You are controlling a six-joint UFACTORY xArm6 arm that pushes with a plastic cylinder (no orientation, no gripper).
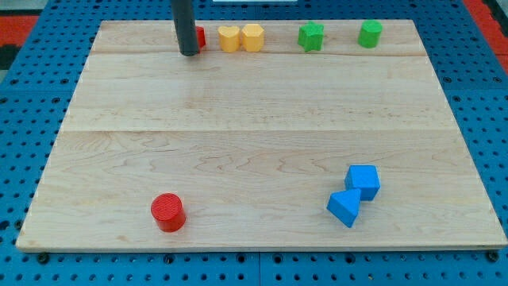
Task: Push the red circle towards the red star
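Note:
The red circle [168, 212] is a short red cylinder near the view's bottom left of the wooden board [254, 111]. The red star [199, 36] sits at the view's top left, mostly hidden behind my rod, so only its right edge shows. My tip [189, 53] rests at the top of the board, touching or just in front of the red star, far above the red circle.
A yellow heart [228, 38] and a yellow hexagon [252, 36] stand right of the red star. A green star [311, 36] and a green block [370, 33] are further right along the top. Two blue blocks [363, 181] [344, 207] sit together at the bottom right.

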